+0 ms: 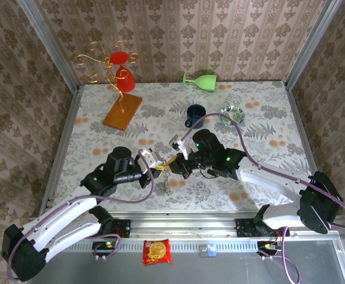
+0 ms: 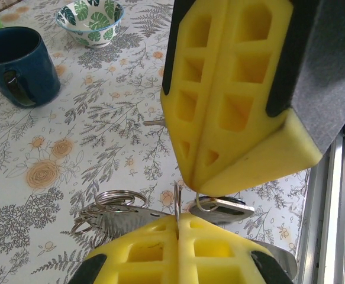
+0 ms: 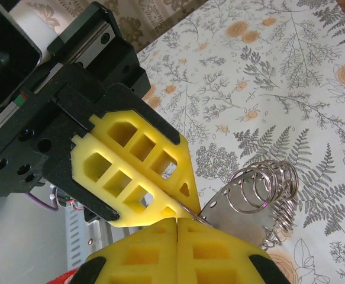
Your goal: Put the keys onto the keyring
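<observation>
Left wrist view shows the keyring [image 2: 176,200] edge-on, a thin wire standing upright between the closed jaws of your left gripper [image 2: 178,223], held up off the table [image 2: 101,136] near its front middle. Your right gripper [image 2: 198,190] meets it tip to tip, clamped on what appears to be a thin wire ring. My judgement is that one arm steadies the loop while the other threads. A bundle of small rings [image 2: 110,204] hangs alongside. The blue mug [image 2: 18,65] stands well apart.
</observation>
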{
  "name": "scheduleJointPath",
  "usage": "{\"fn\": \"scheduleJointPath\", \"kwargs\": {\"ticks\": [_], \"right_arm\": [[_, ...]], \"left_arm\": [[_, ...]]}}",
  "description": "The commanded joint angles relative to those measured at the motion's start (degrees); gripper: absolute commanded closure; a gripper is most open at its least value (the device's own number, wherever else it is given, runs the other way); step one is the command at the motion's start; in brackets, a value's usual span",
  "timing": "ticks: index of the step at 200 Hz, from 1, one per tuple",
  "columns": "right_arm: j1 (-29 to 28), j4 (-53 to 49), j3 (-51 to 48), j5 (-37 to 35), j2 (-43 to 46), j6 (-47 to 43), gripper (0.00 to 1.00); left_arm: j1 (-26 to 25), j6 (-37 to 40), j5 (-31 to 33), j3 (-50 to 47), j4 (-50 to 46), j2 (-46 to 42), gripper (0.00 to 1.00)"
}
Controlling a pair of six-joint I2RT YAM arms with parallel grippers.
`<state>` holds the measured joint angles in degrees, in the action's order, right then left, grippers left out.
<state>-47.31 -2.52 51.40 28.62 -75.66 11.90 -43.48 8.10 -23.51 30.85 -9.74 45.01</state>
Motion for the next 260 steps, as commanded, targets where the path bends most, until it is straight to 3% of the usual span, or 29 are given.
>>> {"fn": "scheduleJointPath", "kwargs": {"ticks": [1,115,200,226,260], "right_arm": [[-0.4,1.45,2.0,-2.01,-0.25,-0.83,1.0],[-0.4,-0.46,1.74,-9.4,-0.19,1.06,1.0],[-0.25,-0.02,1.33,-8.43,-0.2,2.91,1.0],[0.54,-1.15,0.92,-8.1,0.35,3.49,0.71],[3.69,-4.0,0.0,-5.18,5.51,-1.49,0.54]], "left_arm": [[-0.46,-1.05,-0.46,1.54,2.62,-0.31,1.0],[-0.55,1.21,-1.16,0.33,3.33,-2.03,1.0],[-0.9,1.4,-1.15,-1.28,6.31,-2.03,1.0],[-1.3,2.42,-1.28,-2.43,9.66,-2.37,1.0],[-1.48,5.13,-1.27,-3.82,13.93,-2.04,1.0]]}}
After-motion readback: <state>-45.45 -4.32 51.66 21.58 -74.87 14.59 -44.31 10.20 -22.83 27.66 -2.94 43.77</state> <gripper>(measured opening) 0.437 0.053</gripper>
